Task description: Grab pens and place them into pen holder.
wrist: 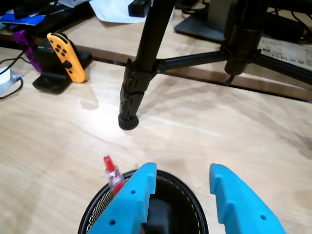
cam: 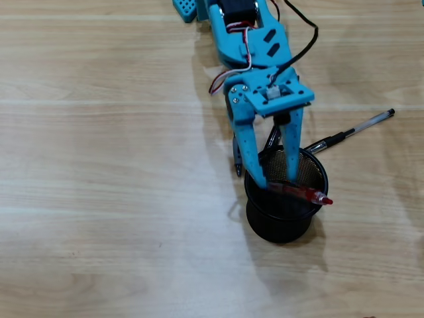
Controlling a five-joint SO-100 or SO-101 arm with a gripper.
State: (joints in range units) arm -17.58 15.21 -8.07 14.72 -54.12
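The black wire-mesh pen holder [cam: 281, 228] stands on the wooden table right of centre in the overhead view. A red and clear pen [cam: 308, 194] lies tilted across its rim, tip poking out to the right. My blue gripper [cam: 275, 180] hangs over the cup's mouth, open, with nothing between the fingers. In the wrist view the red pen [wrist: 113, 174] sticks up outside the left finger [wrist: 134, 200], above the pen holder [wrist: 97, 212]. A clear stick pen [cam: 358, 127] lies on the table to the upper right of the cup. A dark pen [cam: 237, 159] lies partly hidden under the arm.
A black tripod leg [wrist: 134, 83] stands on the table ahead of the cup in the wrist view, with a crossbar [wrist: 204, 58] running right. An orange game controller [wrist: 66, 56] sits on a dock at the far left. The arm's black cable [cam: 301, 46] loops beside the wrist.
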